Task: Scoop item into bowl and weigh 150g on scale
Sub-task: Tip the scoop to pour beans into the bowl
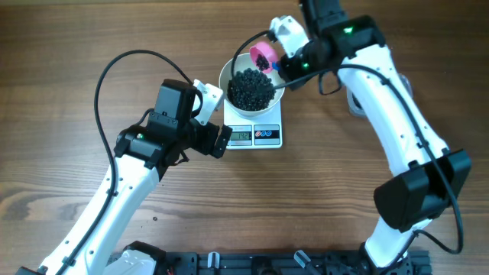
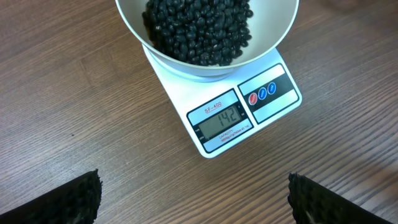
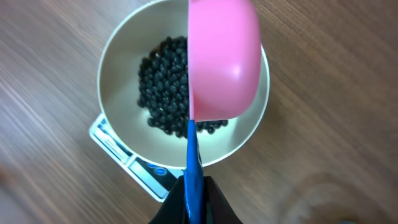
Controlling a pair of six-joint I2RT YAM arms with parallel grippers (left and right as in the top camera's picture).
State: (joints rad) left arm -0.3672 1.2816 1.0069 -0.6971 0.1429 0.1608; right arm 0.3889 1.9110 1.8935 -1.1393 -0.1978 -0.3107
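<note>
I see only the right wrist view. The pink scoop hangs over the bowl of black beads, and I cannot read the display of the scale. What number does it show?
Observer: In the left wrist view the display of the scale is clear. It reads 142.
Operator: And where is the left gripper?
Observer: The left gripper is open and empty. It is near the scale's display corner and touches neither the scale nor the bowl.
</note>
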